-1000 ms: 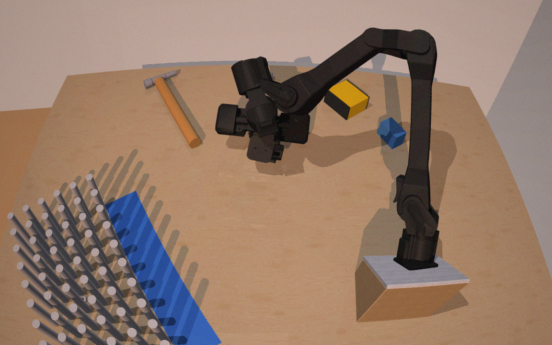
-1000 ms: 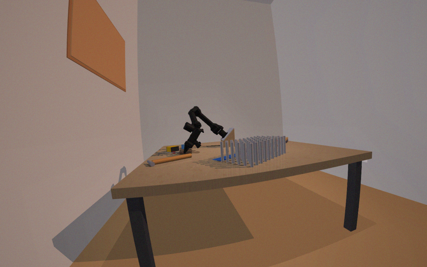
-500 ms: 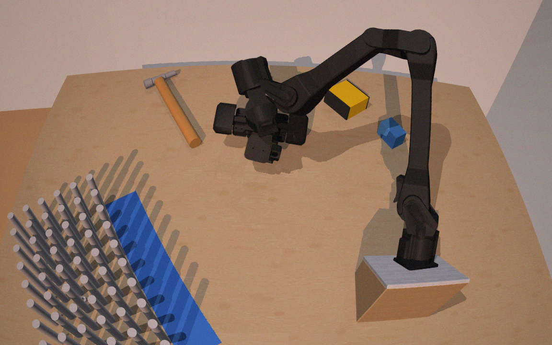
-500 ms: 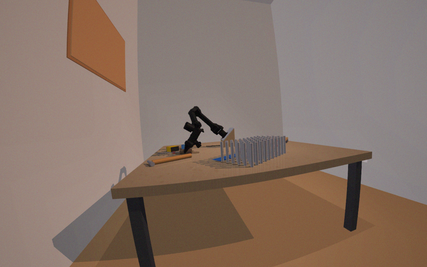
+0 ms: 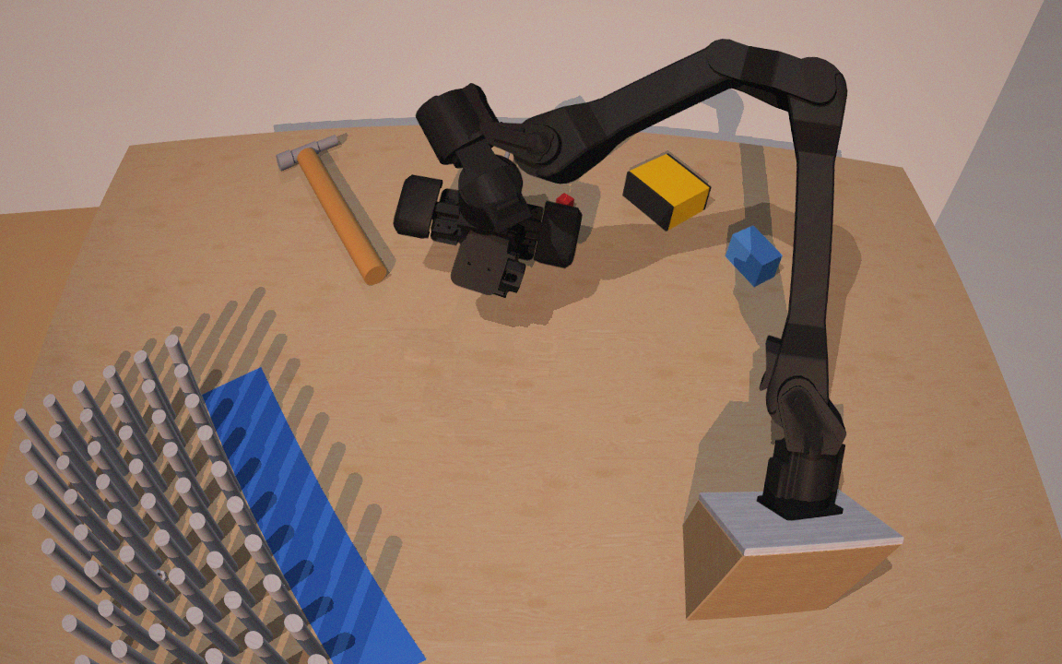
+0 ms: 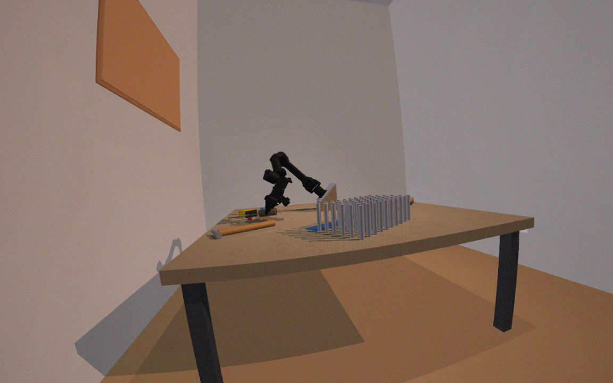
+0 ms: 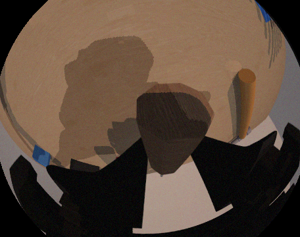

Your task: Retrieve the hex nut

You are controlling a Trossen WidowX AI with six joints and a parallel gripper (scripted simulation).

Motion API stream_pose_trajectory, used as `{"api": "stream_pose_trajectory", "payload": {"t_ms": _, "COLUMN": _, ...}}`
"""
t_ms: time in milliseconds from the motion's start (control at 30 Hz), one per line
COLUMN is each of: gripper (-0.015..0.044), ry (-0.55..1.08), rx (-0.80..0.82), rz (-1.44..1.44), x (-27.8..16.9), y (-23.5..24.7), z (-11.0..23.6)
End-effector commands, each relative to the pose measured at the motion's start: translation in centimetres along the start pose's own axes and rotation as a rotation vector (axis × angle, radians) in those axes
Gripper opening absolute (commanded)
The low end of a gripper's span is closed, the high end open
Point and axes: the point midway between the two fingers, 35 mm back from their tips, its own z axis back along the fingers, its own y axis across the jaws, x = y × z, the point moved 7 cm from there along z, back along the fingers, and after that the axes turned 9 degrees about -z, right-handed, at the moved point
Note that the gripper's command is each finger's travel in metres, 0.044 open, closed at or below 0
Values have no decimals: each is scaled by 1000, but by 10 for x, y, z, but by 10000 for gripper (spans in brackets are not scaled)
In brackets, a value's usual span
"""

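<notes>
My gripper (image 5: pixel 491 277) (image 6: pixel 270 207) (image 7: pixel 166 139) is low over the back of the table and shut on a brown tool handle (image 7: pixel 172 128), which fills the gap between the fingers in the wrist view; the top and exterior views hide the tool under the hand. The standing grey spacers (image 5: pixel 197 521) (image 6: pixel 365 214) fill the front left corner. The small hex nut (image 5: pixel 159 571) lies deep among them. The blue taped strip (image 5: pixel 287 487) (image 6: pixel 322 227) runs along the field's side that faces the arm.
A hammer (image 5: pixel 341 214) (image 6: pixel 247 229) (image 7: pixel 246 101) with an orange handle lies left of the gripper. A yellow and black box (image 5: pixel 666 189), a blue block (image 5: pixel 753 255) and a small red piece (image 5: pixel 564 198) lie to its right. The arm's pedestal (image 5: pixel 774 561) stands front right.
</notes>
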Motion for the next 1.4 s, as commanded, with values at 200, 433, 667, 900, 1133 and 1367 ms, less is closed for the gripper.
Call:
{"api": "stream_pose_trajectory", "payload": {"t_ms": 200, "gripper": 0, "ry": -13, "rx": 42, "rz": 3, "x": -11, "y": -9, "z": 29}}
{"api": "stream_pose_trajectory", "payload": {"t_ms": 433, "gripper": 0, "ry": -8, "rx": 61, "rz": 21, "x": -21, "y": -11, "z": 50}}
{"api": "stream_pose_trajectory", "payload": {"t_ms": 667, "gripper": 0, "ry": 10, "rx": 68, "rz": 42, "x": -34, "y": -11, "z": 71}}
{"api": "stream_pose_trajectory", "payload": {"t_ms": 900, "gripper": 0, "ry": 38, "rx": 62, "rz": 64, "x": -51, "y": -9, "z": 92}}
{"api": "stream_pose_trajectory", "payload": {"t_ms": 1133, "gripper": 0, "ry": 72, "rx": 42, "rz": 87, "x": -70, "y": -6, "z": 113}}
{"api": "stream_pose_trajectory", "payload": {"t_ms": 1367, "gripper": 0, "ry": 72, "rx": 38, "rz": 78, "x": -72, "y": -6, "z": 115}}
